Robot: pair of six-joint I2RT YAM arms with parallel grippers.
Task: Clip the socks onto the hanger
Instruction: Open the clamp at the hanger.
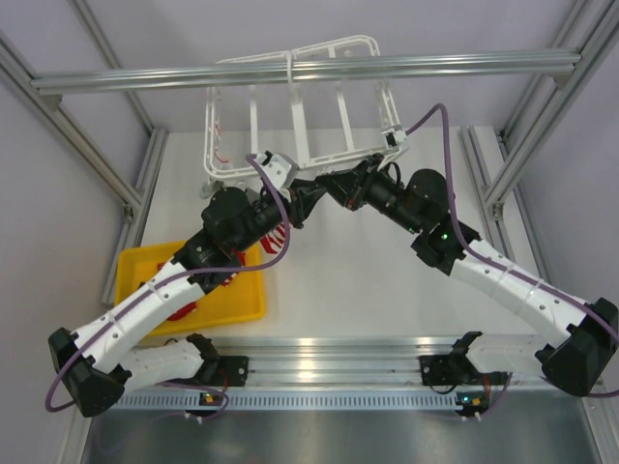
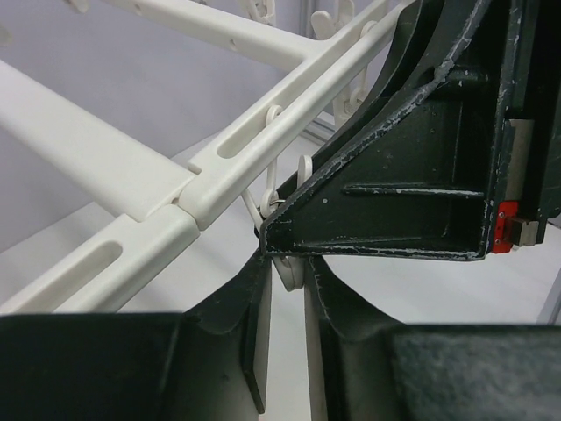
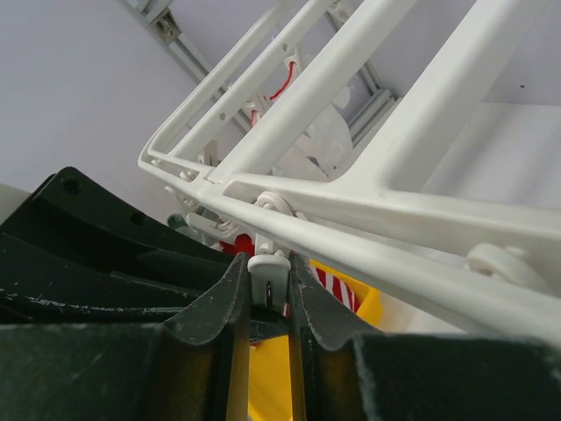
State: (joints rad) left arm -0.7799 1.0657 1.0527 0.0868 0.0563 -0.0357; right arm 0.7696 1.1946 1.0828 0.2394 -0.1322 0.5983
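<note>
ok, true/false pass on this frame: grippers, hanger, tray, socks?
1. The right gripper pinches a white clip on the hanger. True.
2. The hanger lies flat on the table. False: it hangs from the aluminium rail above it.
3. The tray is blue. False: it is yellow.
4. A red sock lies in the tray. True.
5. The left gripper is parked away from the hanger. False: it is up at the hanger, right beside the right gripper.
</note>
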